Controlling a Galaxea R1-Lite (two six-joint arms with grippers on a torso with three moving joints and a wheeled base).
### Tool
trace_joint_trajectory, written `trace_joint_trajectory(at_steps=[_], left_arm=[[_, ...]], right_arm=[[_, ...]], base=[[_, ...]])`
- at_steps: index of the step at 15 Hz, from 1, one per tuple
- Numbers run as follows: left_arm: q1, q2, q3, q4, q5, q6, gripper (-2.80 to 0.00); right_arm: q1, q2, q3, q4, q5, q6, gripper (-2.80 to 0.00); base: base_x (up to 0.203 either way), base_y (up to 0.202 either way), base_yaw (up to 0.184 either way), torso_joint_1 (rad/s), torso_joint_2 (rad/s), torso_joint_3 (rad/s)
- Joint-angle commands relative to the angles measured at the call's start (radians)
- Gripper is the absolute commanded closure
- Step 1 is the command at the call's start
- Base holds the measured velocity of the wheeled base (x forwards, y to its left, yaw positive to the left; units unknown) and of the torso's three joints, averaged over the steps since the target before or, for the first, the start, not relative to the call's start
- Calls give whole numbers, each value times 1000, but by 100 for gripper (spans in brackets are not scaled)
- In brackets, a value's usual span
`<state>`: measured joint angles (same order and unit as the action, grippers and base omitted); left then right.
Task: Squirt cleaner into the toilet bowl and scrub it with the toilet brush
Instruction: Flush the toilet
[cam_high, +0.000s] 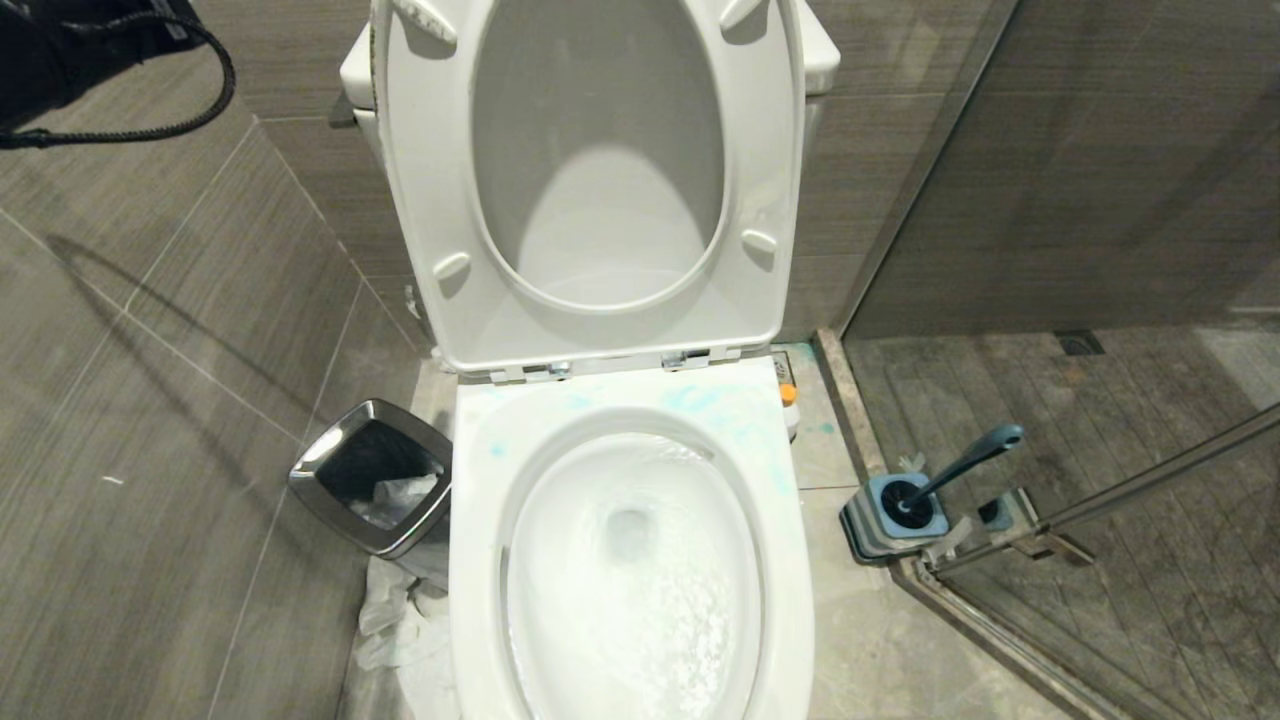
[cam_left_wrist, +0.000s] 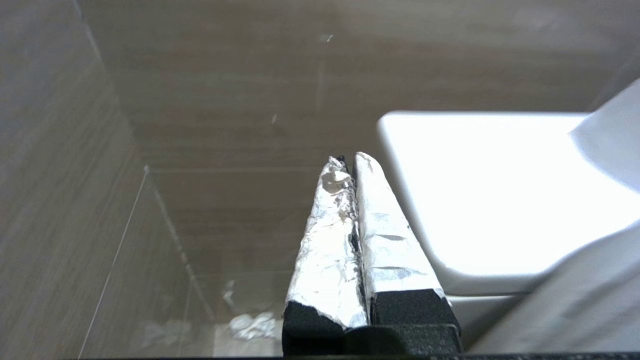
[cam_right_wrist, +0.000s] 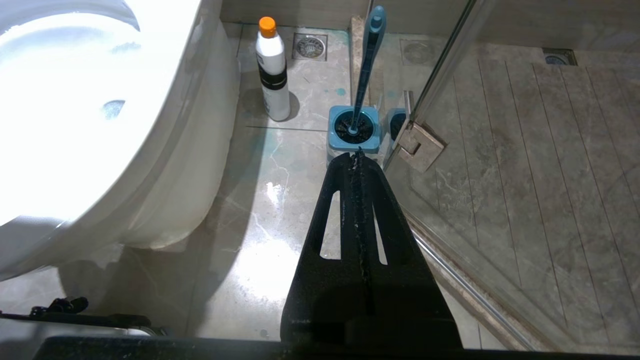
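The toilet bowl (cam_high: 480, 560) stands in the middle with its seat and lid raised, and water swirls and foams inside it. Pale turquoise cleaner (cam_high: 692, 400) is smeared on the back of the rim. The toilet brush (cam_high: 968, 462) stands in its blue holder (cam_high: 872, 520) on the floor to the right; its teal handle (cam_right_wrist: 369, 60) rises just beyond my right gripper (cam_right_wrist: 356, 155), which is shut and empty, low beside the bowl (cam_right_wrist: 75, 125). My left gripper (cam_left_wrist: 350, 159), foil-wrapped, is shut on nothing beside the white cistern (cam_left_wrist: 500, 200). Neither gripper appears in the head view.
A square steel waste bin (cam_high: 330, 455) stands left of the bowl, with crumpled white plastic (cam_high: 395, 620) on the floor. A white bottle with an orange cap (cam_right_wrist: 272, 70) stands on the floor to the right of the bowl. A glass shower door and its hinge (cam_right_wrist: 420, 145) stand close to the holder.
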<state>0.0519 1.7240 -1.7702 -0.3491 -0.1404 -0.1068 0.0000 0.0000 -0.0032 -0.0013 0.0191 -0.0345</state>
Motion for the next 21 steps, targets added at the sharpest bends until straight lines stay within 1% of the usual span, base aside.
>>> trace_joint_trajectory(at_steps=[1,4,6,7,8,10,12,13,15,17,19,21], left_arm=[[9,-123,0,36,-30,-39,0],[17,-268,15,193,-174,-93,0],[20,-384,68,299,-276,-112,0],[16,-430,99,329,-301,-119,0],[5,-472,146,352,-313,-120,0],[-28,-516,181,375,-324,-131,0],[-43,-530,182,380,-324,-191,0],[-43,-546,189,386,-324,-208,0],[-48,-569,198,421,-333,-215,0],[-83,-568,211,421,-343,-214,0],[-87,-524,207,364,-351,-216,0],[-85,-456,207,229,-378,-219,0]], right_arm=[[0,2,0,0,1,-1,0],[0,1,0,0,1,-1,0],[0,2,0,0,1,-1,0],[0,2,0,0,1,-1,0],[0,2,0,0,1,-1,0],[0,1,0,0,1,-1,0],[0,2,0,0,1,-1,0],[0,2,0,0,1,-1,0],[0,2,0,0,1,-1,0],[0,2,0,0,1,-1,0],[0,2,0,0,1,-1,0],[0,2,0,0,1,-1,0]], base=[[0,0,0,0,0,0],[0,0,0,0,0,0],[0,0,0,0,0,0],[0,0,0,0,0,0],[0,0,0,0,0,0],[0,0,0,0,0,0],[0,0,0,0,0,0],[0,0,0,0,0,0],[0,0,0,0,0,0],[0,0,0,0,0,0],[0,0,0,0,0,0],[0,0,0,0,0,0]])
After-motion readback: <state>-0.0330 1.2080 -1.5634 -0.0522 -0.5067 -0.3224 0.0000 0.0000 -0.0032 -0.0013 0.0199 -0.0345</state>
